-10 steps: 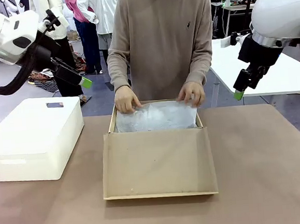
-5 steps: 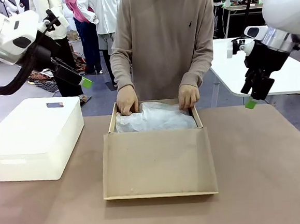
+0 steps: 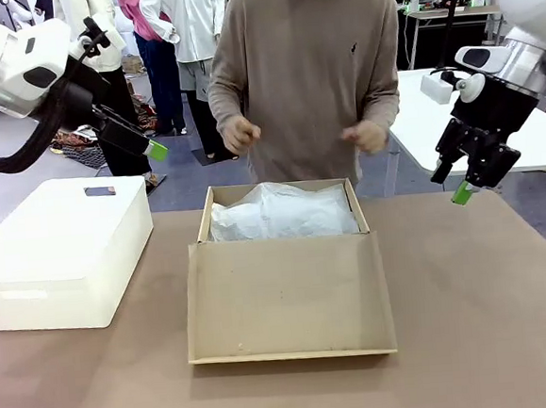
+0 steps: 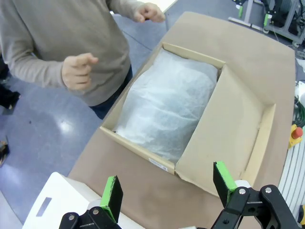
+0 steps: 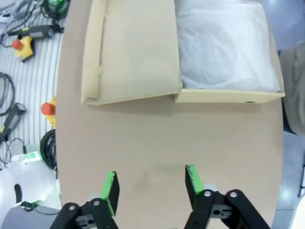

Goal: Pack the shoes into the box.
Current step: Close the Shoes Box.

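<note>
The tan cardboard box (image 3: 288,297) sits mid-table with its flap lid folded down toward me. Crumpled white tissue paper (image 3: 283,213) covers its inside, so the shoes are hidden. The person stands behind it with both hands (image 3: 239,131) raised at chest height, clear of the box. My left gripper (image 3: 150,144) hangs open in the air, up and to the left of the box. In the left wrist view it (image 4: 167,187) is open and looks down on the box (image 4: 228,124). My right gripper (image 3: 451,184) hovers open to the right of the box. The right wrist view shows it (image 5: 151,185) holding nothing above bare tabletop.
A white rounded plastic box (image 3: 64,249) stands on the table's left side. The brown tabletop (image 3: 481,320) is bare to the right of and in front of the cardboard box. A white table (image 3: 533,136) stands behind my right arm.
The person lifted both hands off the tissue paper up to chest height. My right gripper swung down and to the right, and its jaws narrowed a little. The left arm stayed still.
</note>
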{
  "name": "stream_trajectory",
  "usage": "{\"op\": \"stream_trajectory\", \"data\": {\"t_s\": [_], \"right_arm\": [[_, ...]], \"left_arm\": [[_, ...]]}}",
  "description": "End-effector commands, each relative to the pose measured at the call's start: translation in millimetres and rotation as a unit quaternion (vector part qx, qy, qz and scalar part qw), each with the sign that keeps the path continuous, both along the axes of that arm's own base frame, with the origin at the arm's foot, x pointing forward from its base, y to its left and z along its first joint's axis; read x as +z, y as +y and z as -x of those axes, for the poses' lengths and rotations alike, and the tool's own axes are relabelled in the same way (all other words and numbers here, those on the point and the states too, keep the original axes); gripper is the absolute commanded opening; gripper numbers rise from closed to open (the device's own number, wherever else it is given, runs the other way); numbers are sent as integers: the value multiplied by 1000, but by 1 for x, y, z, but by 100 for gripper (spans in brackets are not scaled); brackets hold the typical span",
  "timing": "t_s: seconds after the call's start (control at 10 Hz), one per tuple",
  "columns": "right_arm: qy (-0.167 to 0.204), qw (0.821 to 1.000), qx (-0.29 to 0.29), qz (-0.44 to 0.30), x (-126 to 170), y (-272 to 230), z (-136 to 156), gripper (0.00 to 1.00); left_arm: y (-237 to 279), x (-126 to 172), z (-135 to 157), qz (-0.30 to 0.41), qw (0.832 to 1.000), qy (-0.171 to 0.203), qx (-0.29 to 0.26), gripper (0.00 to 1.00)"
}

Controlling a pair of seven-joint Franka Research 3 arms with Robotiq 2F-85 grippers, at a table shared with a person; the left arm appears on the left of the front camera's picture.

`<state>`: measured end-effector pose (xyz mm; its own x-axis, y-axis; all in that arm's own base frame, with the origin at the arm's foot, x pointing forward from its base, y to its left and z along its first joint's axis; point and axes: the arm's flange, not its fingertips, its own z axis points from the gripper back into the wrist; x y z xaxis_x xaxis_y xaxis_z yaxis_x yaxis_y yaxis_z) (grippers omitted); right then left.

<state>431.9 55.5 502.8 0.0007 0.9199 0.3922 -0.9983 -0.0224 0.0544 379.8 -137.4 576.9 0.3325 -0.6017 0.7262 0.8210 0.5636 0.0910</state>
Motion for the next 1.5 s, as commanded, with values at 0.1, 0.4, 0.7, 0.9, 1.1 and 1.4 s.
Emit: {"op": "stream_trajectory", "data": {"t_s": [0.1,0.4,0.7,0.9,1.1,1.4], "right_arm": [[27,999,1,-26,9,-6,-9,10],[37,999,-14,-27,10,-6,-9,0],[55,997,-30,-41,9,-4,-11,0],[55,991,-111,-41,11,-3,-8,0],[46,998,-28,-33,3,-8,-7,0],[51,997,-44,-34,3,-6,-7,0]], "left_arm": [[1,0,-1,7,1000,1,-9,100],[1,0,-1,7,1000,1,-9,100],[1,0,-1,7,1000,1,-9,100],[1,0,-1,7,1000,1,-9,100],[1,0,-1,7,1000,1,-9,100],[1,0,-1,7,1000,1,-9,100]]}}
